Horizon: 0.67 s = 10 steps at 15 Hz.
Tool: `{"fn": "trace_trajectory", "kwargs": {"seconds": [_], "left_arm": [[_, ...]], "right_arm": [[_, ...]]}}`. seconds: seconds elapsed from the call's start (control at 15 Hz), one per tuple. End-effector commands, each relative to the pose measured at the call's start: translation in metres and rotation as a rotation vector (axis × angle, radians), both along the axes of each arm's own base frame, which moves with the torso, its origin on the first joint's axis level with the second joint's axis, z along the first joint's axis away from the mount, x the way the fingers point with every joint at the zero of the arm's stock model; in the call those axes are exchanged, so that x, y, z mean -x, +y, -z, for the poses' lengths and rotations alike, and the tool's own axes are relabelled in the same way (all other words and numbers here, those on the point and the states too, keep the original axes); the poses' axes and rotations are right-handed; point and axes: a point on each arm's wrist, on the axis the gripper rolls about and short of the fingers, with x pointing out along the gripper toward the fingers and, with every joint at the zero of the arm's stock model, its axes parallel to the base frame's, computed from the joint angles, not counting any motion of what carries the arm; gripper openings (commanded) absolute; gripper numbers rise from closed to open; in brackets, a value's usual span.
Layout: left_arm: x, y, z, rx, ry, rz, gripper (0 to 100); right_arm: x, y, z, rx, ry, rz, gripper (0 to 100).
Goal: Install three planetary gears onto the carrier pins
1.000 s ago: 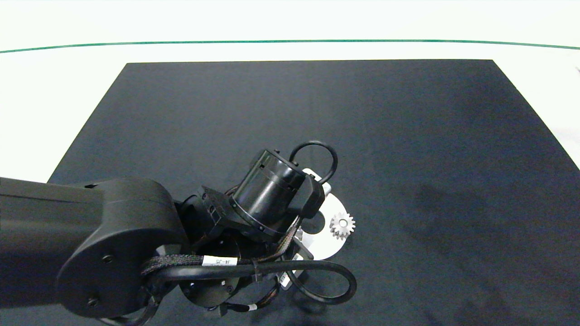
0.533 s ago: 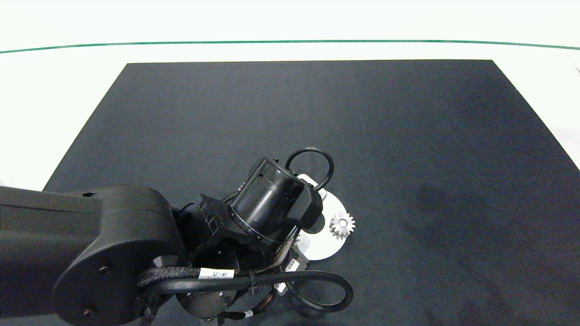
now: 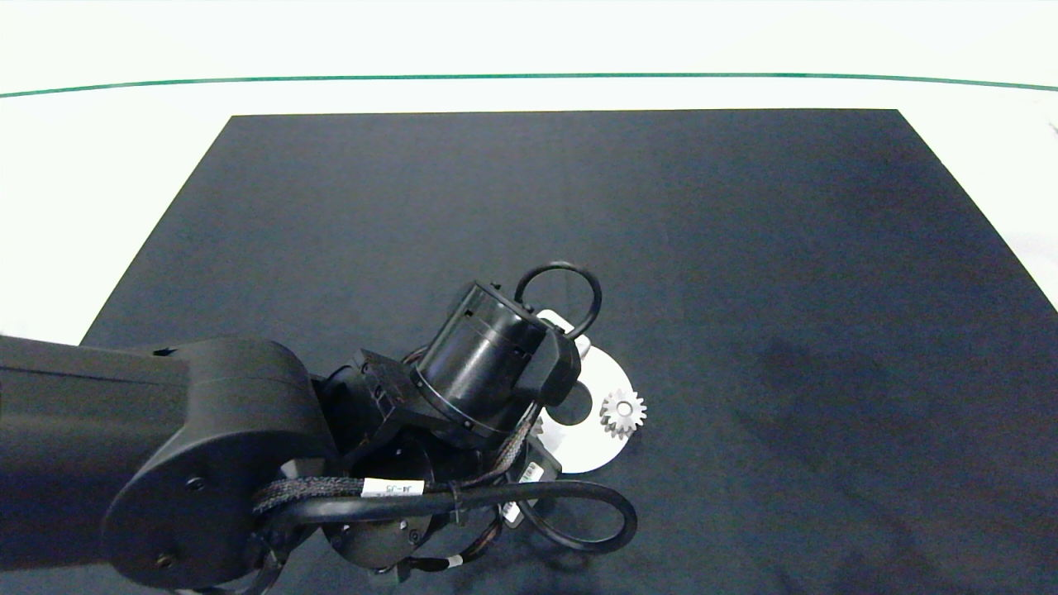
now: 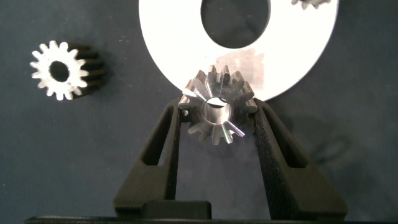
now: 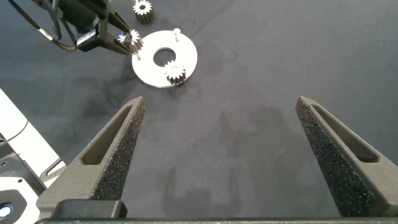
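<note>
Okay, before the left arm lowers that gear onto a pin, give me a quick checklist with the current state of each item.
1. Held gear gripped between both left gripper fingers: ok.
2. Gear's centre hole clear: ok, it shows open in the left wrist view.
3. Gear lined up over a free pin: cannot tell, the gear hides what is under it.
4. One gear already seated on the white disc: ok.
5. Spare gear on the mat, clear of the disc: ok.
6. Right gripper out of the way: ok, open and far off.
</note>
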Motion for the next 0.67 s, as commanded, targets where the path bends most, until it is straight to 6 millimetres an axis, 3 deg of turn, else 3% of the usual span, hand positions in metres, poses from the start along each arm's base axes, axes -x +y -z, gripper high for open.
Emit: {"fn": "trace_trajectory", "kwargs": {"seconds": [0.07, 0.67], "left_arm": [[0.0003, 0.0002, -0.0007, -0.003, -0.003, 0.0, 0], [0.0042, -0.0017, -0.0034, 0.001, -0.01, 0.017, 0]], "right_arm": [[-0.0001, 0.0001, 0.0001, 0.003, 0.0, 0.0, 100], [0.0, 0.0001, 0.0003, 0.007, -0.001, -0.004, 100]]}}
